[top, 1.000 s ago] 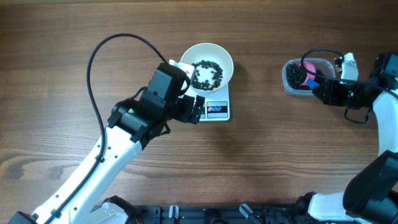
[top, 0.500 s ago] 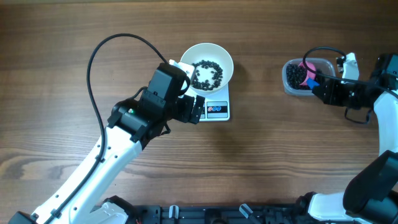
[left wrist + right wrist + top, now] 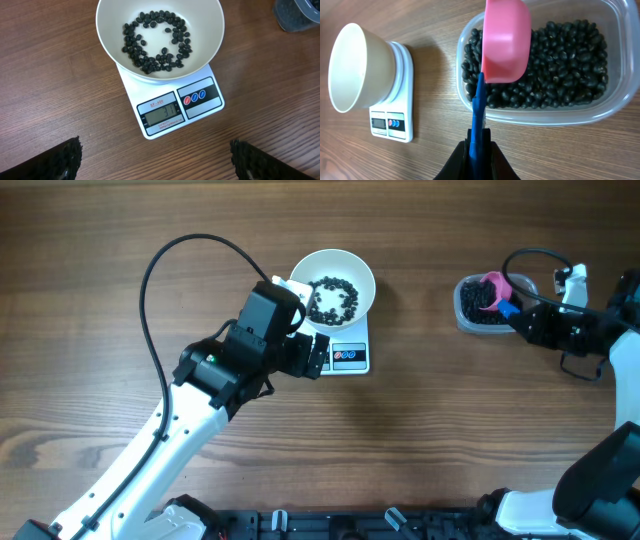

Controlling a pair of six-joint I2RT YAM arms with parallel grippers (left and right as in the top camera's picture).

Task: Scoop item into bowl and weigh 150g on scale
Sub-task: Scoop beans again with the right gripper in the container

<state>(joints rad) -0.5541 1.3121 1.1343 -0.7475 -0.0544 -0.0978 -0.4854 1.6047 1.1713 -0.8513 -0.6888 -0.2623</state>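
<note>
Right gripper (image 3: 479, 145) is clamped on the pink scoop (image 3: 505, 42), poised over the black beans (image 3: 560, 65) in the clear tub (image 3: 615, 107), 3 o'clock from the white bowl (image 3: 107, 45) on the scale (image 3: 200, 107). Left gripper (image 3: 157, 165) hangs wide open. I'd dig deep and lift level.

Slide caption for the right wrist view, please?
Right gripper holds the pink scoop by its blue handle over the tub of black beans; bowl sits on scale nearby.
</note>
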